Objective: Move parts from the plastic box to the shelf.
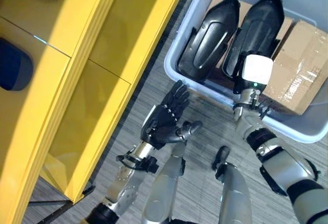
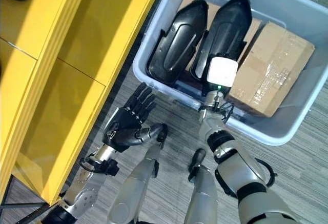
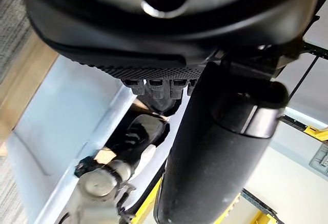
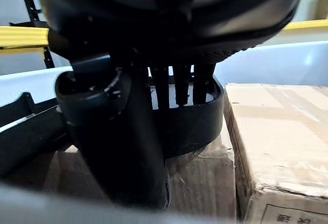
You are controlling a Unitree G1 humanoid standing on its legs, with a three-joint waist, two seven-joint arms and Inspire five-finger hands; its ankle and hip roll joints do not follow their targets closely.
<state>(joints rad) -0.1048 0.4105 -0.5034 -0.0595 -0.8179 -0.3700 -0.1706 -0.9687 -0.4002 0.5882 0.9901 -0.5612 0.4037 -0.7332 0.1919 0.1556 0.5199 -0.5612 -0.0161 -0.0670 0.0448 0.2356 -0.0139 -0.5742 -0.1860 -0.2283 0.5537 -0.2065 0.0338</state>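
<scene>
Reaching into the plastic box (image 1: 187,78), your right hand (image 1: 254,73) has its fingers (image 4: 177,85) hooked over the right black part's (image 2: 230,21) rim. Your left hand (image 2: 128,124) hovers outside beside the yellow shelf (image 2: 77,75), fingers straight, holding nothing.

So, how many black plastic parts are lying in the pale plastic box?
2. One long black plastic part lies nearer the yellow shelf; the second lies beside it, under the right hand, next to a brown cardboard box. More may be hidden underneath.
</scene>
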